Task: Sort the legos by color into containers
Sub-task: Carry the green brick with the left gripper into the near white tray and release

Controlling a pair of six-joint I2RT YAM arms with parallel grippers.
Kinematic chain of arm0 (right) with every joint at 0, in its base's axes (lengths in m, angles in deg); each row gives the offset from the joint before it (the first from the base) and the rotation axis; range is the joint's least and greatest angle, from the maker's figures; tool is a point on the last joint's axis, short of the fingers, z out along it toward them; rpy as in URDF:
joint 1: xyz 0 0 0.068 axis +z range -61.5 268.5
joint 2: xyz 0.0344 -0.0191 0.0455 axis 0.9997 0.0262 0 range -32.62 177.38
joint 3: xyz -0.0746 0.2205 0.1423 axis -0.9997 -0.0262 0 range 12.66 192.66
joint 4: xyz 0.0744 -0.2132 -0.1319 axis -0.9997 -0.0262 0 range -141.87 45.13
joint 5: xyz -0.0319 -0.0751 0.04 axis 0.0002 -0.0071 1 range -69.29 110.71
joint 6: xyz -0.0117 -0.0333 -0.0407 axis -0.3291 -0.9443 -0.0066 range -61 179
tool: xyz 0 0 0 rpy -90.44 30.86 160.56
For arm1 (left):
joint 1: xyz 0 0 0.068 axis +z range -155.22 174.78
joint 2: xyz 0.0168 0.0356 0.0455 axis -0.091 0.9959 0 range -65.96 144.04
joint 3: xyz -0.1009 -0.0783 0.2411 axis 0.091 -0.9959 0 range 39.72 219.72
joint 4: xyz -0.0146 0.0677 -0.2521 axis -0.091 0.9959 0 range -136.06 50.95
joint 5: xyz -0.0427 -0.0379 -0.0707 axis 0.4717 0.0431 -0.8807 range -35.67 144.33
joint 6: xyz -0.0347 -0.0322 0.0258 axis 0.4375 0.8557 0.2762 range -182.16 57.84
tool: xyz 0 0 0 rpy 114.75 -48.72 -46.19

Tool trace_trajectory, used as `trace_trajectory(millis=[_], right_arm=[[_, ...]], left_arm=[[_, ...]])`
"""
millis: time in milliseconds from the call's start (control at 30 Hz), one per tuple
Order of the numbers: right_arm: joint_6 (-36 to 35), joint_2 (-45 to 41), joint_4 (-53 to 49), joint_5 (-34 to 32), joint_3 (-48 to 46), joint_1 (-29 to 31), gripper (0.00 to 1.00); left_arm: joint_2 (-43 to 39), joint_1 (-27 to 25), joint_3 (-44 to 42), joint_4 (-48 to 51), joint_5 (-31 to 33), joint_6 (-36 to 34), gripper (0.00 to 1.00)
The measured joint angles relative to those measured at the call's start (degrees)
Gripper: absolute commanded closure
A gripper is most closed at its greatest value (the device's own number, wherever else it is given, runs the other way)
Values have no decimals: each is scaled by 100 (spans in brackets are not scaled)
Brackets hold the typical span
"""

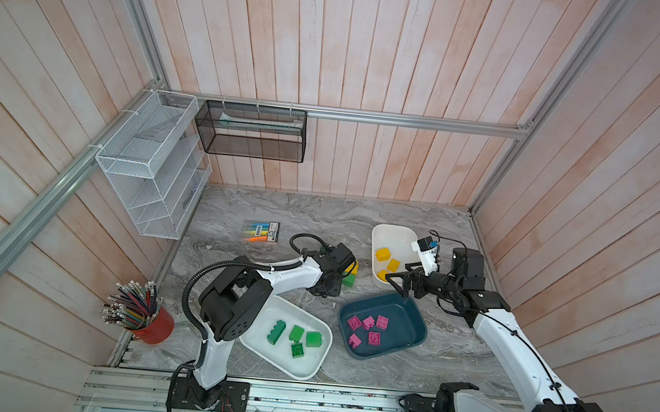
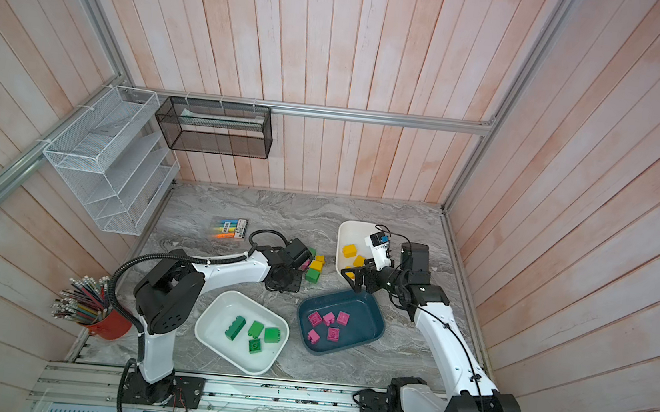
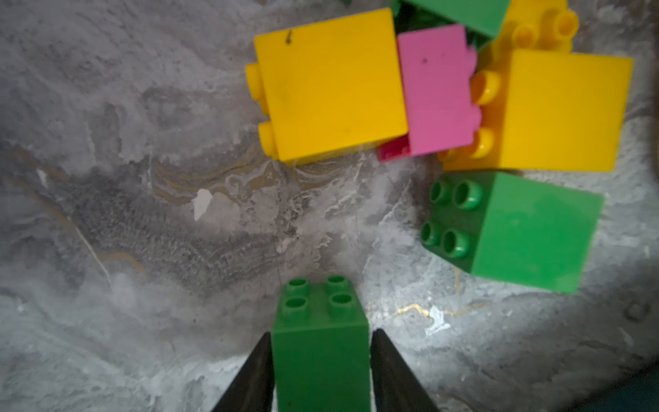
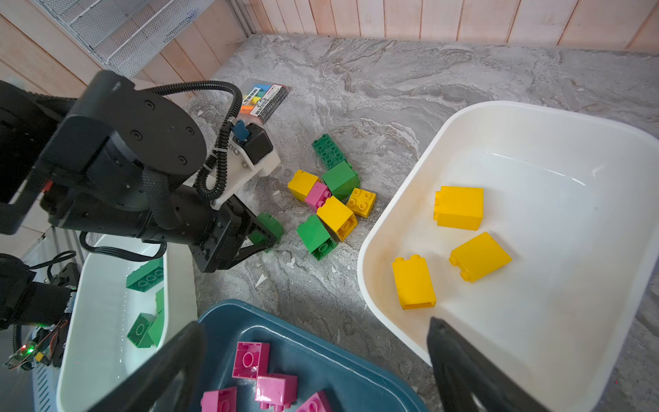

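Evidently gripped a small square green plastic studded brick (image 3: 321,356) in the left tool (image 3: 322,335), one black finger flat against each smooth side wall, studs left clear. Held it low over the grey marbled tabletop (image 3: 142,214), just beside the loose heap of yellow, green and pink bricks (image 4: 337,214); could not tell whether lifted or resting. Judged it light, rigid and slick, so best pinched squarely on opposite flat walls, never across the studs. Hung the right tool (image 4: 316,324) wide open and empty between the dark teal plastic tub (image 4: 321,356) and the white plastic tub of yellow bricks (image 4: 535,178).
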Motion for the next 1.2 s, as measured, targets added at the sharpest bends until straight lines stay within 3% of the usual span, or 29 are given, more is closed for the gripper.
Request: trace_trajectory(millis=[500, 767, 967, 1200], right_arm=[[-20, 0, -2, -9, 0, 0, 2], [-20, -20, -2, -50, 0, -7, 2], [-20, -57, -2, -66, 0, -7, 2], [-20, -57, 2, -39, 0, -7, 2]], left_arm=[[-299, 81, 0, 337, 9, -505, 69], [-1937, 131, -166, 1003, -48, -758, 68], [-3274, 201, -1047, 1755, -48, -387, 68], [-3853, 345, -2334, 2122, -63, 186, 68]])
